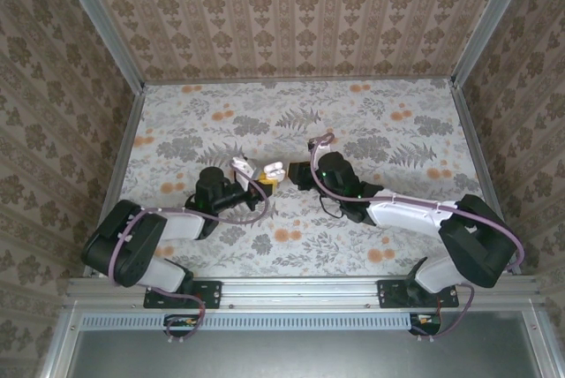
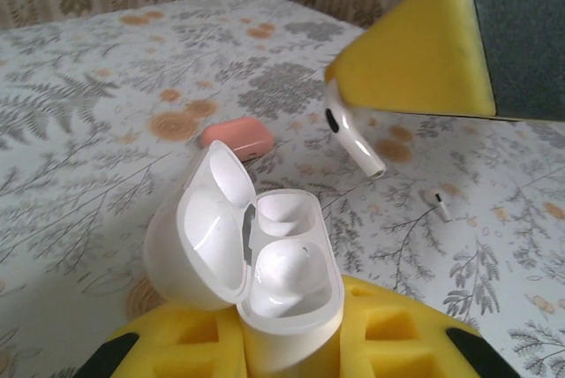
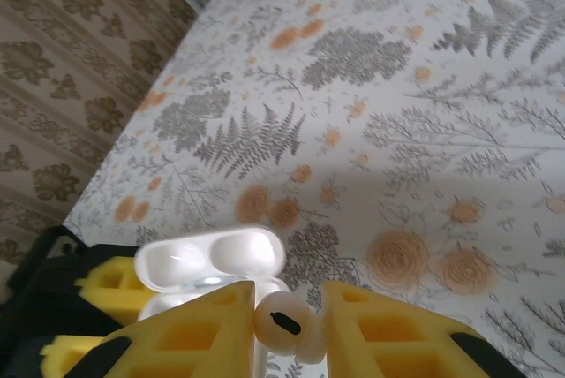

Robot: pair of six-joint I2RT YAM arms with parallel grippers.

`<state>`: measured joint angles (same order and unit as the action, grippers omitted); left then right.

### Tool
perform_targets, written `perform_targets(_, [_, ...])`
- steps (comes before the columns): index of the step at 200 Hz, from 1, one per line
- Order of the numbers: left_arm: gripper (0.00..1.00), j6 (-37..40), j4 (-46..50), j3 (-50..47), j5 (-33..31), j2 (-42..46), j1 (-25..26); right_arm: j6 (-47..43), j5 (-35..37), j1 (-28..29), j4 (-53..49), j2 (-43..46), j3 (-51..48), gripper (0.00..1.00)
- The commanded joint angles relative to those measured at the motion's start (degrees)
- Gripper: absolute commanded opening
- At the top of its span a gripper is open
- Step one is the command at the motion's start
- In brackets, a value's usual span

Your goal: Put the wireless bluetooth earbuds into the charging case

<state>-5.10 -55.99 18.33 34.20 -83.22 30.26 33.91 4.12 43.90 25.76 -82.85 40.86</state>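
Clamping the charging case [image 2: 287, 294] between yellow foam fingers, the left gripper [image 2: 287, 347] holds it low and near, mouth up. The lid [image 2: 207, 228] is hinged back on the side away from the incoming bud. Two glossy hollows show inside. They look empty, though the glare leaves some doubt.

Just right of the case, the right gripper [image 3: 287, 312] is pinched on the held earbud [image 2: 350, 126]. The head is squeezed between the pads and the stem pokes out below at a slant. The bud hangs above and a little beyond the case, not touching it.

Step in hand, as I judge it, is seating this bud.
- The stem should enter first, so turn the wrist until the stem lines up with the axis of the nearer hollow.
- Come down slowly.
- Keep the foam pad off the raised lid.
- Let go only once the head sits flush.
- The left grip should not slacken, since glossy plastic could slide in the foam.

Farther out, the loose earbud [image 2: 439, 204] lies on the table [image 2: 88, 131], well apart from the case, and will need its own pickup. Beyond the case sits an orange-pink lump [image 2: 234, 135], which is not part of the job.

I can read no brand, label or lettering on the case, buds or lump. The only marking on the held bud is a dark oval spot.
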Motion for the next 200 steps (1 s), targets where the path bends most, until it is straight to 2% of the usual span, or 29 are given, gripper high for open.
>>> perform_targets(1, [0.08, 0.36, -9.96, -0.49, 5.57, -2.37, 0.81, -4.7, -0.64, 1.2, 8.45, 2.57, -2.23, 0.25])
perform_targets(43, [0.08, -1.13, -16.06, -0.01, 7.07, -5.66, 1.12, -6.59, -0.98, 2.2, 10.89, 4.37, -3.55, 0.26])
perform_targets(200, [0.08, -2.22, -15.04, 0.13, 6.98, -2.87, 1.64, -7.24, -1.57, 4.63, 14.18, -1.57, -0.79, 0.25])
